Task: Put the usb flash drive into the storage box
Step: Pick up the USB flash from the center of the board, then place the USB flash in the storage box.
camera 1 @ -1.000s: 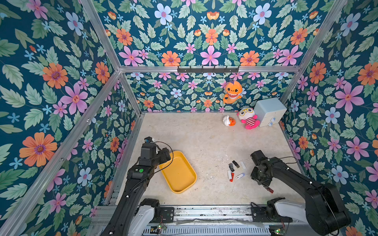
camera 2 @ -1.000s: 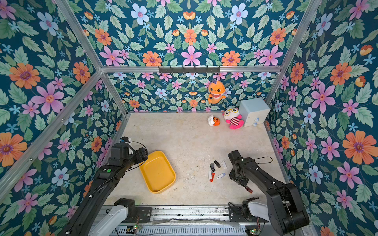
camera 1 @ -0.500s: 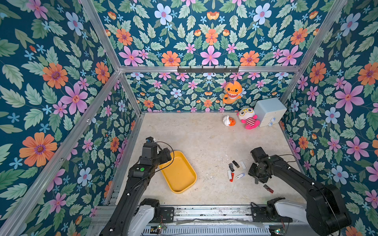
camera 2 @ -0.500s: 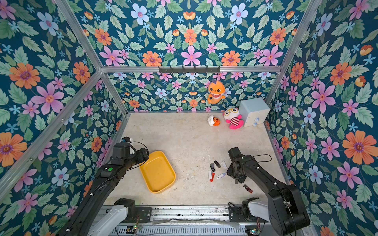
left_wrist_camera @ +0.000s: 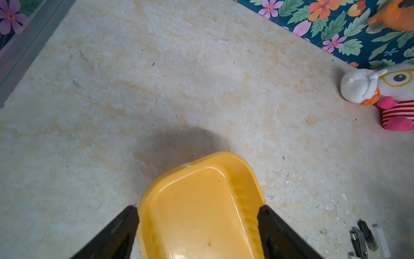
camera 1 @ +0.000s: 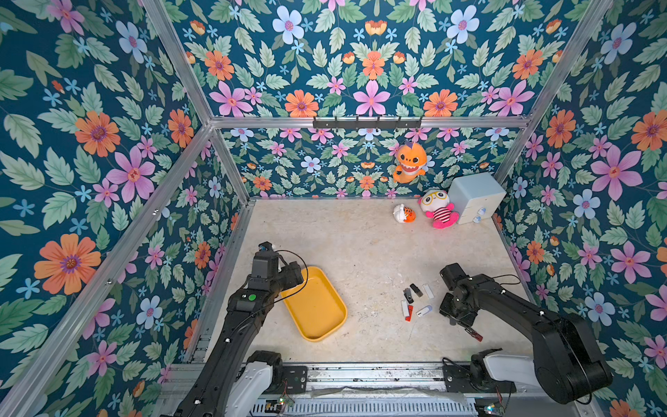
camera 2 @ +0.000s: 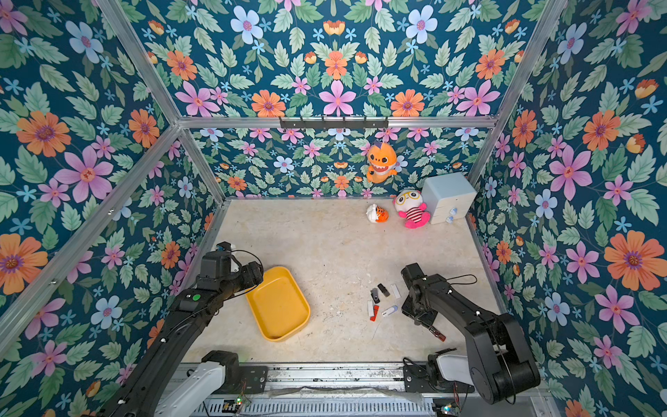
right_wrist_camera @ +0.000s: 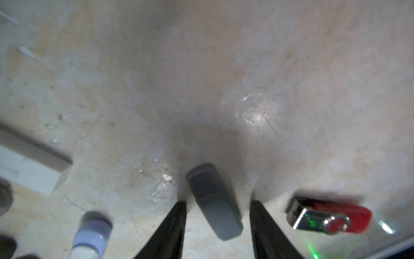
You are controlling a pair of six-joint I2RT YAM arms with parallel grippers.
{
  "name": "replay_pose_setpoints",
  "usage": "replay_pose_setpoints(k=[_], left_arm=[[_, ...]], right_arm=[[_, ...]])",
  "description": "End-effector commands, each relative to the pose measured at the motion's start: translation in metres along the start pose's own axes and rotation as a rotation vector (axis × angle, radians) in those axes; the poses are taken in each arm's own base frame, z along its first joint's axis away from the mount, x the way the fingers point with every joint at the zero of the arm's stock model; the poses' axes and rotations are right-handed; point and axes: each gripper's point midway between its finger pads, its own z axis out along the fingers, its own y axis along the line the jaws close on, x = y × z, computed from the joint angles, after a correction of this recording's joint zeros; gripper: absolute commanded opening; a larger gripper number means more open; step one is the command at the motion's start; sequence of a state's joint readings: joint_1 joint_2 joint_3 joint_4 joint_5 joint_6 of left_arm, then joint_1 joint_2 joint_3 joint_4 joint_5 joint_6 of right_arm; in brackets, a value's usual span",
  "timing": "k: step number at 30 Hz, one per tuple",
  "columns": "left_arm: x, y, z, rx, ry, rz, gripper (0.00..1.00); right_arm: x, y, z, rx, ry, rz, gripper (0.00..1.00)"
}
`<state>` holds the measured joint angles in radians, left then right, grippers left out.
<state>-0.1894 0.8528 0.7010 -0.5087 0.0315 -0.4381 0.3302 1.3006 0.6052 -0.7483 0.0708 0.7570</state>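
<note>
A pale beige marbled surface, scuffed and flecked with white, forms the floor of a booth walled in teal floral wallpaper and framed by aluminium bars. On the back wall is a black hook rail, and below it hangs an orange plush shark. In the far right corner stand a pale blue drawer cabinet, a white-and-pink plush doll and a small white-and-orange plush.

The shallow yellow plastic tray lies near the front left. The left claw is spread wide over one end of it, not closed on anything. To the right of the tray lies a cluster of small flash drives.

The right claw is partly open. Its fingers stand either side of a grey rounded plastic USB flash drive on the surface, well apart from the tray, with slim gaps showing. A red-and-silver swivel drive lies just beside that claw.
</note>
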Motion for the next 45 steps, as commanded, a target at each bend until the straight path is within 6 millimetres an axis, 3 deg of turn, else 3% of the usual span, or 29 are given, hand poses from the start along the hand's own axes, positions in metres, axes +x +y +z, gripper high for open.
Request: replay_pose_setpoints(k=[1,8,17,23,26,29,32,38,40,42,45], left_arm=[[0.000,0.000,0.000,0.002,0.003,0.004,0.88],[0.001,-0.001,0.002,0.000,0.009,0.006,0.89],[0.001,-0.003,0.001,0.010,0.008,0.005,0.89],[-0.003,-0.002,-0.001,0.003,-0.009,-0.002,0.91],[-0.006,-0.002,-0.004,0.003,-0.024,-0.005,0.92],[-0.008,0.000,-0.005,-0.009,-0.036,-0.009,0.92],[-0.010,0.003,-0.005,-0.031,-0.041,-0.015,0.91],[-0.012,0.013,-0.008,-0.089,-0.056,-0.030,0.90],[-0.014,0.015,-0.011,-0.097,-0.071,-0.033,0.89],[-0.016,0.017,-0.013,-0.106,-0.079,-0.035,0.89],[-0.017,0.019,-0.015,-0.117,-0.091,-0.039,0.89]], right_arm=[[0.004,0.006,0.002,-0.031,0.025,-0.017,0.46],[0.006,0.015,0.006,-0.079,0.040,-0.020,0.30],[0.004,0.019,0.008,-0.098,0.025,-0.023,0.19],[-0.004,0.022,-0.021,-0.130,-0.027,-0.067,0.16],[-0.007,0.038,-0.048,-0.201,-0.071,-0.102,0.16],[-0.002,0.072,-0.083,-0.321,-0.113,-0.155,0.16],[0.011,0.123,-0.121,-0.439,-0.154,-0.250,0.16],[0.076,0.252,-0.168,-0.596,-0.142,-0.496,0.15],[0.100,0.291,-0.169,-0.618,-0.121,-0.560,0.15],[0.125,0.330,-0.155,-0.611,-0.086,-0.628,0.15],[0.150,0.371,-0.149,-0.597,-0.082,-0.707,0.15]])
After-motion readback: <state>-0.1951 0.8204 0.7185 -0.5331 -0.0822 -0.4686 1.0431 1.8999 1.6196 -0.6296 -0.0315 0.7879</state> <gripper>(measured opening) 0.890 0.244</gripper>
